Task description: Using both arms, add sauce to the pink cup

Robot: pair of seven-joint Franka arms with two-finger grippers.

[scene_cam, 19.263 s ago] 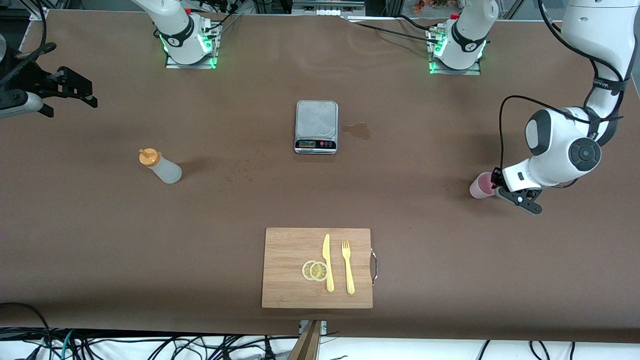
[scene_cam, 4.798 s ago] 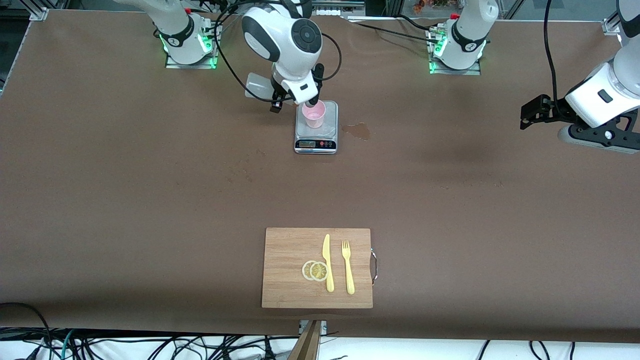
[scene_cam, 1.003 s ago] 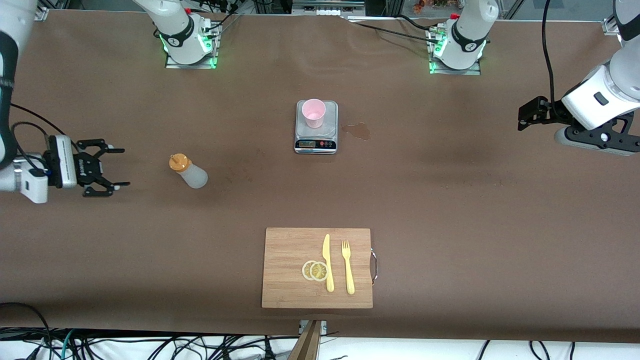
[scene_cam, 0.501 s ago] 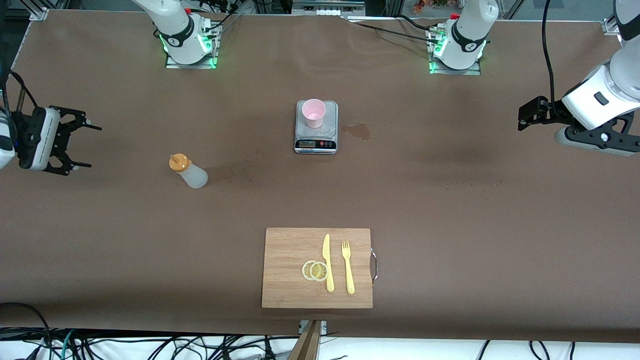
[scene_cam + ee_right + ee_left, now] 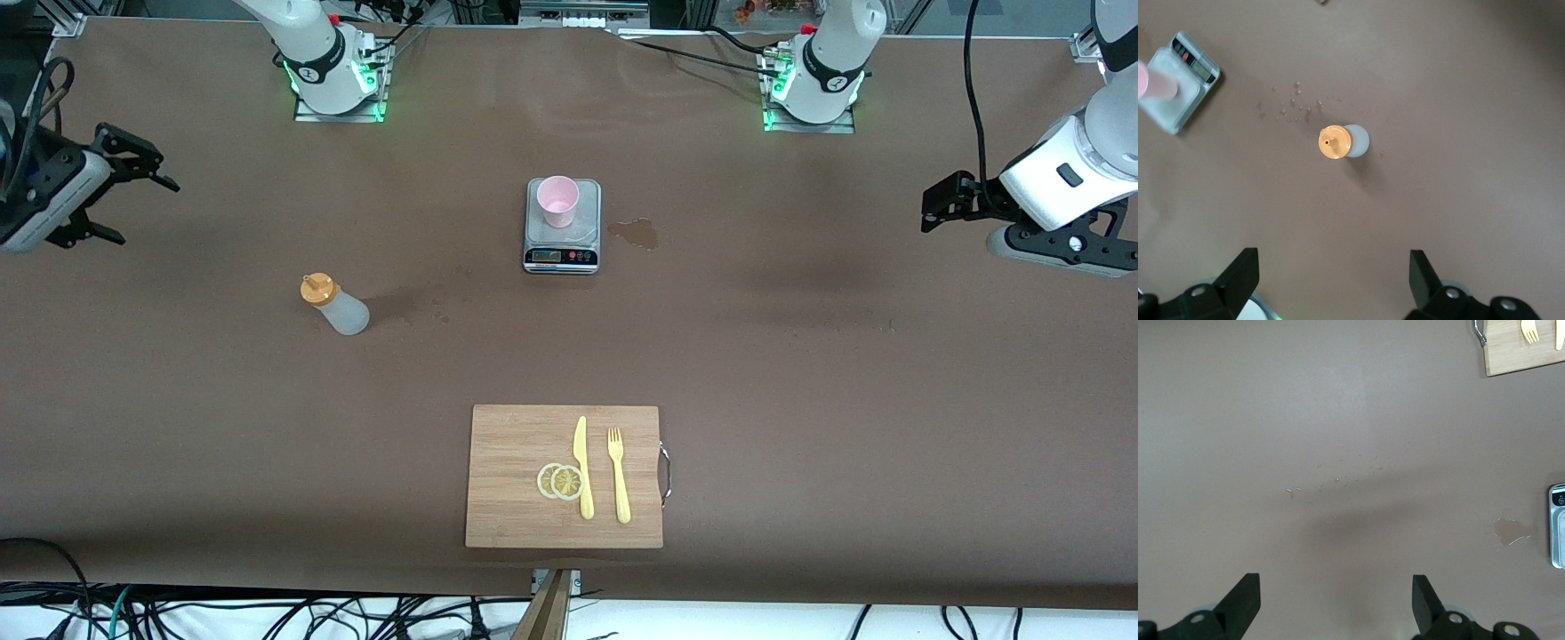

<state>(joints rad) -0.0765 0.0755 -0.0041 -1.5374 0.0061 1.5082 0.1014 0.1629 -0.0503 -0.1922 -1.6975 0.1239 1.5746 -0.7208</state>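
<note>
Standing upright on a kitchen scale (image 5: 562, 226), the pink cup (image 5: 557, 201) was well apart from the sauce bottle (image 5: 333, 304) — toward the left arm's end. The right gripper (image 5: 114, 182) and left gripper (image 5: 935, 203) hung spread and empty over bare table (image 5: 800, 356).
</note>
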